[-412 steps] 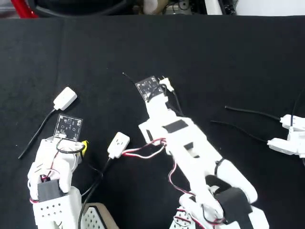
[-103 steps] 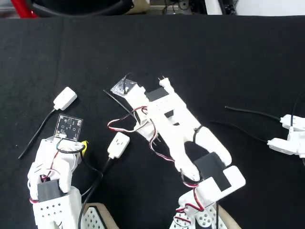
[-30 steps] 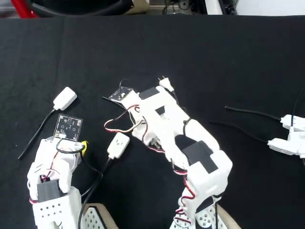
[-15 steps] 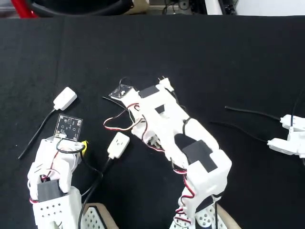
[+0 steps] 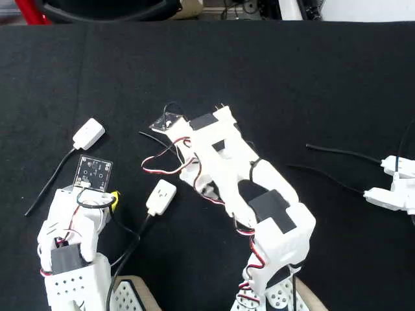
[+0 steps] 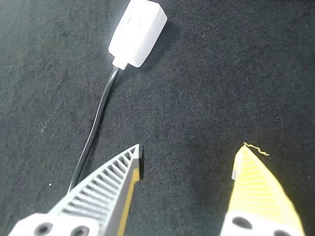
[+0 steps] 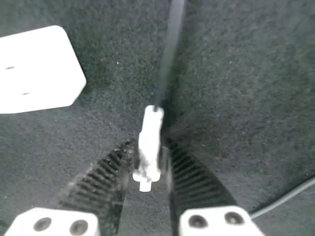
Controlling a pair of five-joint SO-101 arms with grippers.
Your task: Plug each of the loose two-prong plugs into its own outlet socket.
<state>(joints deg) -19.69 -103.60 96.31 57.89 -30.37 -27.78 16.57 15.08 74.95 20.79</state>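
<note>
Right wrist view: right gripper [image 7: 147, 144], swung leftward, stays clamped on small white black-corded plug [image 7: 150, 123], bringing white plastic socket block [image 7: 37, 69] near for insertion.

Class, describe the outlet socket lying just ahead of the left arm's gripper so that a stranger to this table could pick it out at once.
On the black table, find the left arm. Just beyond it lies a white outlet socket, its black cord trailing back past the arm's outer side. Unlike the second socket between the two arms, it is the leftmost white block.
</note>
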